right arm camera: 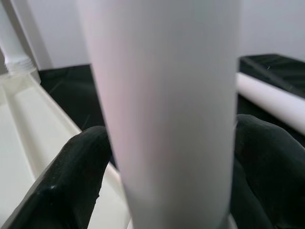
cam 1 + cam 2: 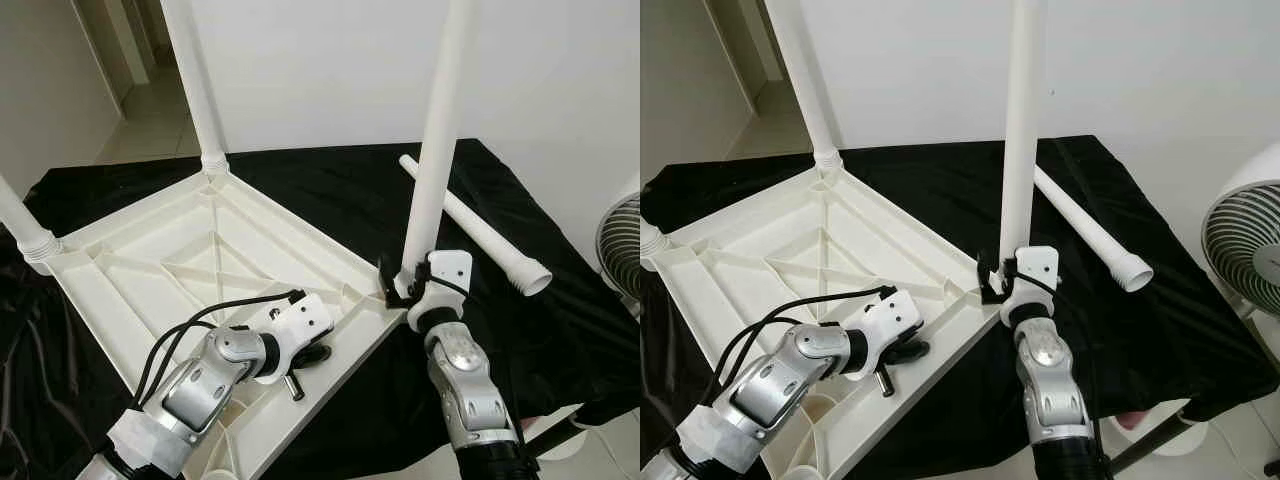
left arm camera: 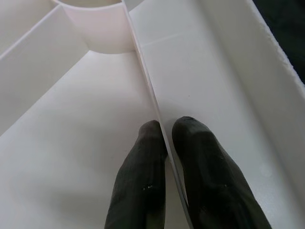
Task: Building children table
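- The upturned white tabletop point(image 2: 190, 250) lies on the black-draped worktop point(image 2: 330, 180); stiff ribbed plastic, probably light, best held by a rib or rim
- The upright leg point(image 2: 432, 170) stands at the near right corner socket; smooth, likely slippery, so grip it low
- A spare leg point(image 2: 480, 235) lies just beyond on the cloth
- The right tool point(image 2: 400, 285) is open round that upright leg's base, forearm reaching forward from below
- The left tool point(image 3: 164, 138) pinches a rib, seemingly closed, wrist bent down

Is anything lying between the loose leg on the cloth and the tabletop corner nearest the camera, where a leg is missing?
The right gripper, and the upright leg between its open fingers, stand between the loose leg and that corner socket; the left gripper pinches a tabletop rib nearby.
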`<state>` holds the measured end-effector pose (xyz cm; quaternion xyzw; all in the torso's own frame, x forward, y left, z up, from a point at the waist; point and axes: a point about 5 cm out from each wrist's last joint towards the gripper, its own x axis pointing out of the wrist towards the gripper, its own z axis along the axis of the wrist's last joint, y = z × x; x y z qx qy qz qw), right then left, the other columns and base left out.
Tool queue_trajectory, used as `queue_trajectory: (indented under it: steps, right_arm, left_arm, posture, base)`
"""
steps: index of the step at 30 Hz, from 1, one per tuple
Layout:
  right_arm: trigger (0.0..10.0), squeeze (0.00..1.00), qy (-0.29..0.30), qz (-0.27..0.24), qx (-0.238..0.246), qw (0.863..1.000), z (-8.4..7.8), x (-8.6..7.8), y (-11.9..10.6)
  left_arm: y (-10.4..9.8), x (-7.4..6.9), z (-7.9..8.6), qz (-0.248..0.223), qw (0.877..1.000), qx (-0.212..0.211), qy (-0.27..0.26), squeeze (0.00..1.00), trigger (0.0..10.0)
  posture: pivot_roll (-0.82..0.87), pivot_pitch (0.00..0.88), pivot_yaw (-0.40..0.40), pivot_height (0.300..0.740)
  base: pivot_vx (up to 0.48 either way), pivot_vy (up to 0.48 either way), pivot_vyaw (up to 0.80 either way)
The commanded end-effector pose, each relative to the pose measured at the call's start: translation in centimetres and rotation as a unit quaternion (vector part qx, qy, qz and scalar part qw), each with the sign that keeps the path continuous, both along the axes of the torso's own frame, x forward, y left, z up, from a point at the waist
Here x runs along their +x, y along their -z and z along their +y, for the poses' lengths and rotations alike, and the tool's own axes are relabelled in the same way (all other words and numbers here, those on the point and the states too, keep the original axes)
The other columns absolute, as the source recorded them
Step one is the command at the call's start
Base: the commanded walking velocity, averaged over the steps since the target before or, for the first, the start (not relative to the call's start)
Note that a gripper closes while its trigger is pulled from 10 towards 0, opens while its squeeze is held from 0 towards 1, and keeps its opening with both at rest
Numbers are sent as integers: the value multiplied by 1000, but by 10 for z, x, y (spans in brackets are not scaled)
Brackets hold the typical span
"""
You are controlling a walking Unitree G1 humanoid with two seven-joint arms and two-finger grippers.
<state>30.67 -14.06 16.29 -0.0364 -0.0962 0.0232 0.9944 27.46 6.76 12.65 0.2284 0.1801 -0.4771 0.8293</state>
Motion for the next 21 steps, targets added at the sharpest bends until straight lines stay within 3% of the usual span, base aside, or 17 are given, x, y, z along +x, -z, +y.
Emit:
queue_trajectory:
  steps: [1, 5, 6, 7, 8, 9, 20, 21]
  right_arm:
    - [10000, 0, 0, -11, -2, 1000, 3, 1, -8]
    - [10000, 0, 1, -20, -2, 1000, 4, 2, -15]
    - [8863, 0, 0, -10, 2, 1000, 4, 3, -13]
    - [8863, 0, 0, -10, 2, 1000, 4, 3, -13]
    - [4078, 0, 8, -5, 1, 1000, 3, 3, -12]
    - [0, 0, 10, -1, -3, 1000, 3, 3, -10]
    - [0, 0, 28, 16, -1, 999, 2, 3, -6]
    - [6706, 0, 26, 20, -3, 999, 1, 3, -6]
  left_arm:
    - [9, 5, 15, -3, 998, 25, -56, 0, 10000]
    - [8, 6, 15, -4, 998, 23, -56, 0, 10000]
    - [8, 6, 14, -5, 998, 22, -56, 0, 10000]
    - [8, 6, 14, -5, 998, 22, -56, 0, 10000]
    - [8, 6, 14, -6, 998, 21, -56, 0, 10000]
    - [8, 7, 14, -7, 998, 21, -57, 0, 10000]
    - [7, 7, 14, -9, 998, 19, -58, 0, 10000]
    - [7, 8, 14, -10, 998, 19, -58, 0, 10000]
  posture:
    - [37, 57, 47, 740]
    - [36, 57, 46, 740]
    - [34, 54, 42, 740]
    - [34, 54, 42, 740]
    - [34, 54, 42, 740]
    - [35, 54, 42, 740]
    - [35, 55, 40, 740]
    - [34, 55, 39, 740]
  base:
    - [0, 0, 0]
    - [0, 0, 0]
    - [0, 0, 0]
    - [0, 0, 0]
    - [0, 0, 0]
    - [0, 0, 0]
    - [0, 0, 0]
    - [0, 0, 0]
